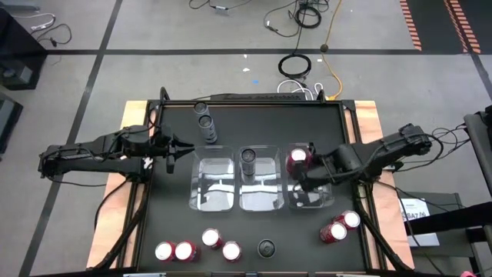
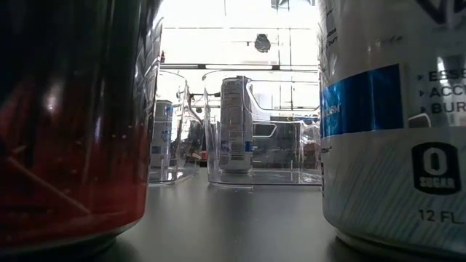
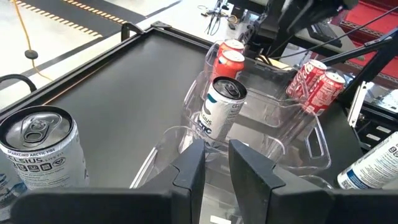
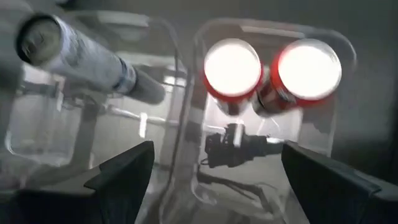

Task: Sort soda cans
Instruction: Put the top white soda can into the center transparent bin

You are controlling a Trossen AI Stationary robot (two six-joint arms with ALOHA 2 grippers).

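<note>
- High view: my right end effector (image 1: 306, 175) hangs over the right clear bin (image 1: 327, 201), fingers spread wide and empty. Two red cans stand in that bin just beside it. I judge the drop into the red bin done. The next move calls for lifting clear and reaching towards the two loose red cans (image 1: 343, 225) nearest it on the tabletop (image 1: 165, 208).
- Still from above: my left end effector (image 1: 184, 148) waits beside the left bin (image 1: 213, 201), nearly closed on nothing. Two Celsius cans (image 1: 204, 117) stand just behind it, and one (image 1: 248, 158) is in the middle bin (image 1: 259, 201) on its far side. A fourth, dark-topped can (image 1: 266, 248) stands at the front edge, near four more red cans (image 1: 197, 246). That makes six loose red cans.
- Low view: one red can (image 2: 65, 124) and one Celsius can (image 2: 393, 124) loom close. One more can stands in the middle bin (image 2: 309, 124). I see neither end effector.
- Left wrist view: the left end effector (image 3: 216, 152) points at the binned Celsius can (image 3: 222, 109).
- Right wrist view: ahead of the right end effector (image 4: 216, 149), two red cans (image 4: 270, 71) are in the bin, so eight red in all and four Celsius.
</note>
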